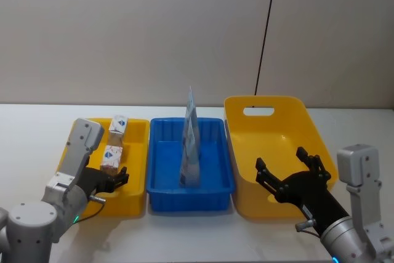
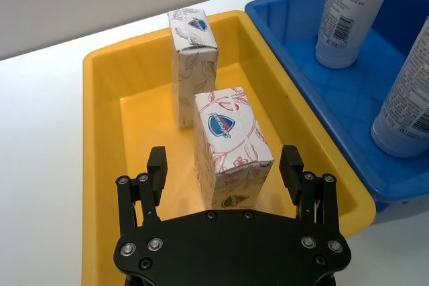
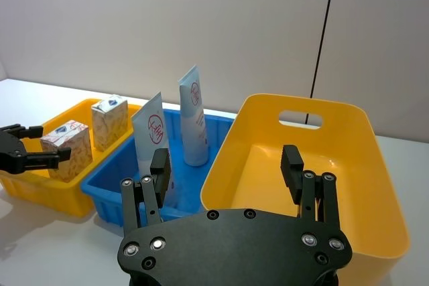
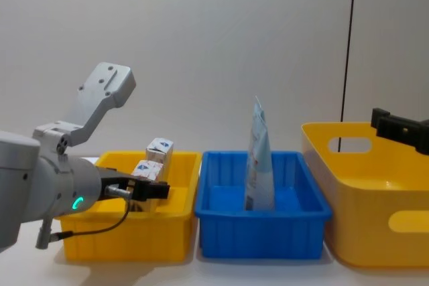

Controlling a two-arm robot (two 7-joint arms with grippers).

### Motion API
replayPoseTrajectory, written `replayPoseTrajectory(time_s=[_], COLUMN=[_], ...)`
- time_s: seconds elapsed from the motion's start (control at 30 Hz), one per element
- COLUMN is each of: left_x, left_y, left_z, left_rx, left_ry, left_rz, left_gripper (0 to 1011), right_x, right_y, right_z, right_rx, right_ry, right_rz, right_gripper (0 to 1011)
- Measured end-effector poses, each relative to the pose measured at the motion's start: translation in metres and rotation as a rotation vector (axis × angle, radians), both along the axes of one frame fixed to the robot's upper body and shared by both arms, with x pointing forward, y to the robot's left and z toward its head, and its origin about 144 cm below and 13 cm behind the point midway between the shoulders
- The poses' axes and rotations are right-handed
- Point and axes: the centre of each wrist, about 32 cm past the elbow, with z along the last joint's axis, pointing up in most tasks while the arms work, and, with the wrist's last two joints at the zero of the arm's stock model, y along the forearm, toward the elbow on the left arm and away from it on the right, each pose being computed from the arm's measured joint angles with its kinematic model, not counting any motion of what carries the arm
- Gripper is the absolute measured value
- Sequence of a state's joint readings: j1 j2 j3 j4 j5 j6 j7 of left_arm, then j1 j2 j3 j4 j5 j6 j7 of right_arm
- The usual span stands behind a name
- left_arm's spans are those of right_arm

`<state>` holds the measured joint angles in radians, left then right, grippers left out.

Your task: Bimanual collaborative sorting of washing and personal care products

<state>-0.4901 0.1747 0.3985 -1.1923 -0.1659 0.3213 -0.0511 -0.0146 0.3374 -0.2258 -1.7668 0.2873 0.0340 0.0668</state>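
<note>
Fingers of the left end effector (image 1: 119, 178) stand spread around the red-leaf carton (image 2: 232, 144) in the small yellow bin (image 2: 107, 98), seemingly not touching it, with the tan carton (image 2: 192, 58) behind. Two tubes (image 3: 193, 122) stand in the blue bin (image 1: 191, 204). The right end effector (image 3: 225, 162) hovers spread over the large yellow bin (image 3: 375, 185).

Cartons (image 2: 231, 145) upright, perhaps touching; tubes (image 2: 348, 11) standing.

Left tool (image 2: 224, 160) low, right tool (image 3: 225, 157) perhaps higher, both wide open.
</note>
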Motion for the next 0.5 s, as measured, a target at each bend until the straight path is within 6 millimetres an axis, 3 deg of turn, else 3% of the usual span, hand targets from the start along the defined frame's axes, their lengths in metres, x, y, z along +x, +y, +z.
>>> replayPoseTrajectory(time_s=[0.33,0.5], left_x=[0.009,0.012], left_y=[-0.002,-0.002], left_z=[-0.001,-0.001], left_rx=[-0.002,-0.005], left_ry=[0.004,0.009], left_rz=[-0.006,-0.006], left_gripper=[1002,906], right_x=[0.0,0.0], right_y=[0.0,0.0], right_z=[0.0,0.0], right_rx=[0.0,0.0], right_ry=[0.0,0.0], right_rz=[0.0,0.0], right_gripper=[1000,1000])
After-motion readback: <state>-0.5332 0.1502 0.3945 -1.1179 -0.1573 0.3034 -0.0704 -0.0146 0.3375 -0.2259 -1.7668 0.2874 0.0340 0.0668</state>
